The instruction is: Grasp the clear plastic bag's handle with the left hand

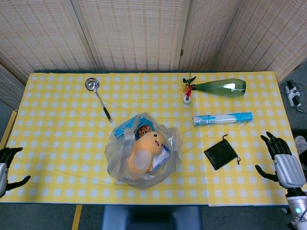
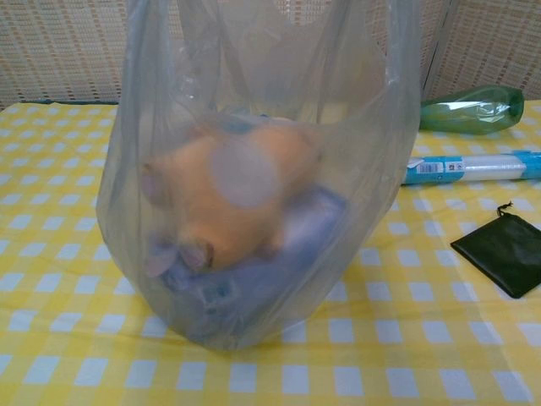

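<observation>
A clear plastic bag stands near the table's front middle, holding an orange plush toy and blue packets. The chest view has the bag filling most of the frame, its handles rising out of the top. My left hand hovers at the table's front left corner, far from the bag, fingers apart and holding nothing. My right hand is at the front right edge, fingers spread and empty. Neither hand shows in the chest view.
A ladle lies at the back left. A green bottle and a small red-and-white figure are at the back right. A blue-and-white tube and a black pouch lie right of the bag.
</observation>
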You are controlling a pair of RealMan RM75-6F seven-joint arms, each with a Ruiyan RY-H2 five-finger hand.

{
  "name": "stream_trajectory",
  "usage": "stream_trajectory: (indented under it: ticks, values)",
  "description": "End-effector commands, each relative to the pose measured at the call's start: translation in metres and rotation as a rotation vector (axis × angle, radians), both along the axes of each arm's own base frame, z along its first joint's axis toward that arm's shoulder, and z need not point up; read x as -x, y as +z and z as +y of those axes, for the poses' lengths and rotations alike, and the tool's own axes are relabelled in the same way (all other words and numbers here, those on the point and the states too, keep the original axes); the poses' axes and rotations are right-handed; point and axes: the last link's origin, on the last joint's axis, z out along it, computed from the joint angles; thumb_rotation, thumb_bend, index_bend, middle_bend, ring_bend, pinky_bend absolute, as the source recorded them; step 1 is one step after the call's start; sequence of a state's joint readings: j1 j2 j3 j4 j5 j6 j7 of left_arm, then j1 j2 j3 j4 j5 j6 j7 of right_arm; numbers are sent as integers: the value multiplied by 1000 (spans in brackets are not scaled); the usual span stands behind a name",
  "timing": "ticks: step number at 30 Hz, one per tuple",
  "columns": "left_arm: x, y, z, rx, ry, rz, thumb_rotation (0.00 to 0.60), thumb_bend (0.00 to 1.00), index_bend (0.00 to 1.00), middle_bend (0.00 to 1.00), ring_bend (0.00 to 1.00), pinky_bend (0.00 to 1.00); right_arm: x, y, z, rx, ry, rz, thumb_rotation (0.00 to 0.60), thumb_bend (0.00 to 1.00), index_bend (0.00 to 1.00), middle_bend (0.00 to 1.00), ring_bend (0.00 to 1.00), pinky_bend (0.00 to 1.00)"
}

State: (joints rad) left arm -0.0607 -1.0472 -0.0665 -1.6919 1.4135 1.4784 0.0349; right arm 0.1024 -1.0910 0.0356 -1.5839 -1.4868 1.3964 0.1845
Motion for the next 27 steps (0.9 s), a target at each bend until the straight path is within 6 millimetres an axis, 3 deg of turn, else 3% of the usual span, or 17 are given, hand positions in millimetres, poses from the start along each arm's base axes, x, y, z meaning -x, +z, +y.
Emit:
stream_trajectory:
  ticks: [1,10,17,22,27]
  values:
    - [-1,0,0,-1,-3,0,600,124,226,260,169,87,0,0,0,-3,0,-3,600,308,0,0,0,0]
    - [-7,-5,7,19,-85,-102,600,123,181,248,169,123,-5,3,9,-5,18,-16,600,309,0,0,0,0]
    - [-30,-16,13,189,-247,-603,600,122,118,236,226,257,-11,2,14,-26,31,-62,600,309,0,0,0,0]
    - [-49,-14,23,398,-333,-828,600,113,12,141,127,252,-16,0,18,-47,59,-84,600,309,0,0,0,0]
    - [-77,-13,27,561,-451,-1033,600,91,0,52,55,210,-18,3,21,-51,75,-114,600,309,0,0,0,0]
